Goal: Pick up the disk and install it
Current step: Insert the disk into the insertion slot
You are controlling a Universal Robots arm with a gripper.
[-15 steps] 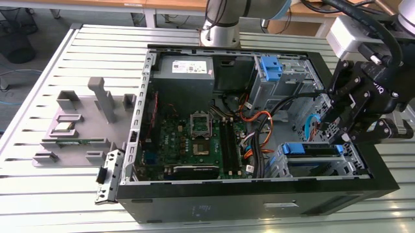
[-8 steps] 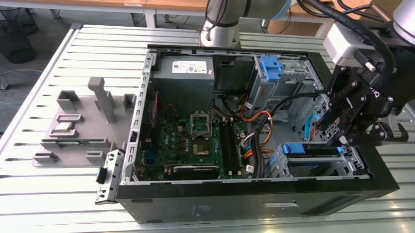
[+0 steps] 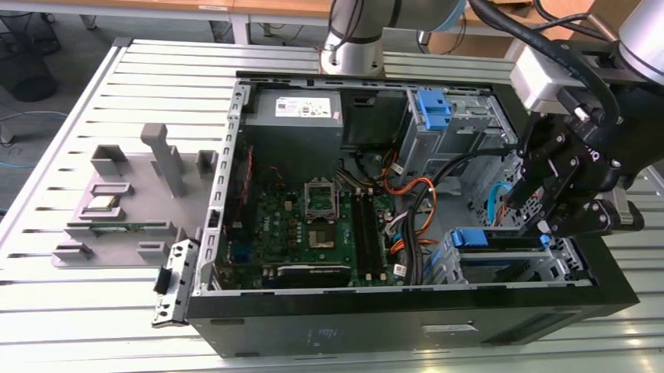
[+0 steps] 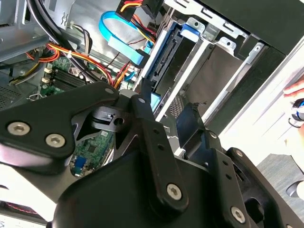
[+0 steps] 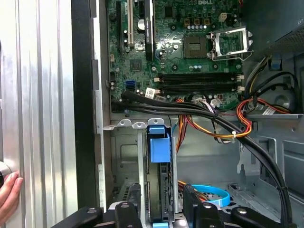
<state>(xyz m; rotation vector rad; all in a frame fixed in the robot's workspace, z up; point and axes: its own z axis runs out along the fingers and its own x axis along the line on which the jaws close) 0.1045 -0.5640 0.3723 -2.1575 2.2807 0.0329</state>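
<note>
Gripper: fingers apart, straddling the disk. The disk stands on edge in the drive cage, at four o'clock of the case in the exterior view.

Risks, as judged:
- The disk may jam if it tilts in its slot.
- The black cables just beyond it may snag.
- A hand lies on the surface nearby.

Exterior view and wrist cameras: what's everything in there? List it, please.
table: one, silvery, slotted, under everything
computer case: one, black, open, on table
motherboard: one, green, inside case
power-supply box: one, grey, inside case
disk: one, blue-framed, in the drive bay
cables: several, orange, black, blue, beside the bay
fixture: one, grey, exterior view's left
hand: one, a person's, at the table
arm: one, silver-grey, beyond the case
gripper: one, black, at the disk
</note>
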